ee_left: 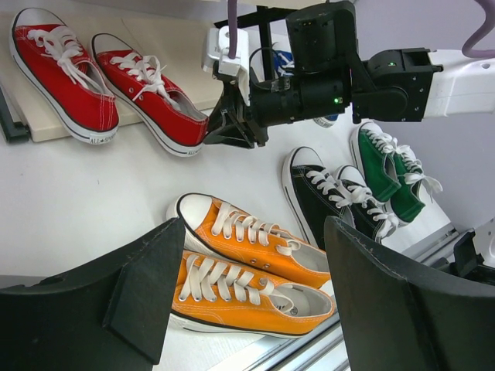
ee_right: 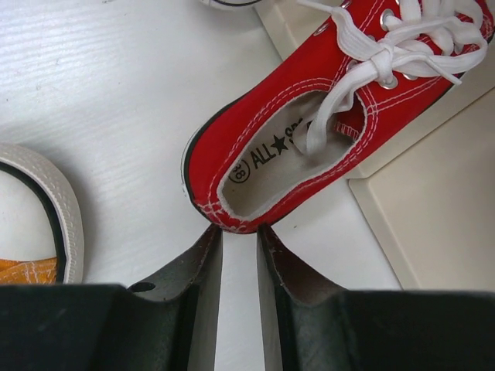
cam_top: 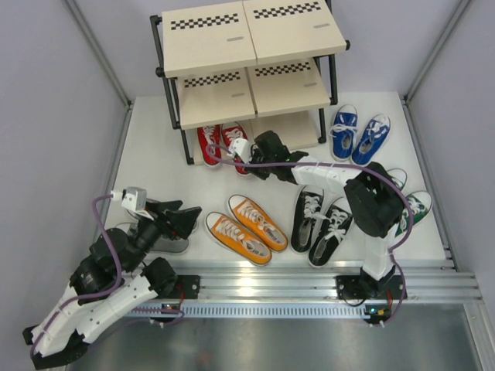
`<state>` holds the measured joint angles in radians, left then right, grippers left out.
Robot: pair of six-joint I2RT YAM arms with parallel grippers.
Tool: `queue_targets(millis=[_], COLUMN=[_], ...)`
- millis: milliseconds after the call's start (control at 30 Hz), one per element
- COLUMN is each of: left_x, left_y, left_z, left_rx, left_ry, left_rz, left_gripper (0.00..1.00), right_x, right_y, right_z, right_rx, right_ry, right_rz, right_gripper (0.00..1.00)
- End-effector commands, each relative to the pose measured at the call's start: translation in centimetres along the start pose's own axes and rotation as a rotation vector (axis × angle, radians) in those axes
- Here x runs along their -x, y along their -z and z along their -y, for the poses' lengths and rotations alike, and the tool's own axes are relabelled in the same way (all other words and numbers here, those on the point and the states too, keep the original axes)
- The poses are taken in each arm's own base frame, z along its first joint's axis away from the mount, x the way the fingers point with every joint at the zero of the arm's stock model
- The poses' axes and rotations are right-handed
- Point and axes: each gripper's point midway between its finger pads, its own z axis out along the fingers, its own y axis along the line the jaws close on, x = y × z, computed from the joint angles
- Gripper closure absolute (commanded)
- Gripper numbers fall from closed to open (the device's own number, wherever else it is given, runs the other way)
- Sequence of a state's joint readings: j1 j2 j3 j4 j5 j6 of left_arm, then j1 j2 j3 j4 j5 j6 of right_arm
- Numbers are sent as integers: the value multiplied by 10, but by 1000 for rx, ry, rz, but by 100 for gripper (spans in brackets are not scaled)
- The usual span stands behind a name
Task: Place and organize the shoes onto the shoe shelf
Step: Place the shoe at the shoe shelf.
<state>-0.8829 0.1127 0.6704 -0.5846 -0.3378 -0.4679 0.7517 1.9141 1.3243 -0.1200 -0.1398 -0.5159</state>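
Note:
The shoe shelf [cam_top: 209, 42] stands at the back. A pair of red shoes [cam_top: 210, 143] lies toe-first on its bottom board [ee_right: 433, 201]. My right gripper [cam_top: 246, 154] sits at the heel of the right-hand red shoe [ee_right: 309, 147]; its jaws [ee_right: 239, 229] stand a narrow gap apart, tips touching the heel on both sides, with bare table between them. My left gripper [cam_top: 189, 215] is open, hovering left of the orange pair [ee_left: 247, 263], fingers [ee_left: 139, 294] wide apart and holding nothing.
Black shoes [cam_top: 321, 220] lie right of the orange pair [cam_top: 247, 228]. Blue shoes [cam_top: 360, 135] sit beside the shelf's right side. Green shoes [cam_top: 414, 209] are partly hidden by the right arm. A grey shoe [cam_top: 172, 246] shows under the left arm. Metal rails [cam_top: 309, 282] run along the near edge.

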Motion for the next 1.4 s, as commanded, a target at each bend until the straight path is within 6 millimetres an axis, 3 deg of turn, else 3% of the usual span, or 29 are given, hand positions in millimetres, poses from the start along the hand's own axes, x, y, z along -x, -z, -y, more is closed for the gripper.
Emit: queue_targets(millis=[0,200,333,467,533,633,700,833,1033,1367], left_x=[11,10,10,10,11,10,10,10,10,10], left_y=[2,1,2,2,2,2,2,2,1,2], left_z=[2,2,3,3,3,3,4,4,4,4], left_rx=[-15,-14,-16,-16,-18,-19,-21,-21,-22,-28], left_ry=[-5,-4,-4,-6,-5,-5,-5,-5,-6,-8], left_rz=[45,44,43,45,44,43,44,44,43,44], left_gripper=[22,22,22,22,22,22,22,22,22,22], right_x=[60,72,75,66,68,60,50,51,67,66], right_y=[18,28,35,41,47,54,57,50,38,11], right_z=[37,32,24,21,12,-14,-27,-24,-13,-12], right_rx=[-135,-100,-44,-14,39,198,280,301,275,287], right_ry=[6,88,191,235,295,519,597,702,671,626], right_rz=[188,242,250,219,226,233,216,209,219,167], right_gripper=[85,82,65,55,45,36,34,35,37,41])
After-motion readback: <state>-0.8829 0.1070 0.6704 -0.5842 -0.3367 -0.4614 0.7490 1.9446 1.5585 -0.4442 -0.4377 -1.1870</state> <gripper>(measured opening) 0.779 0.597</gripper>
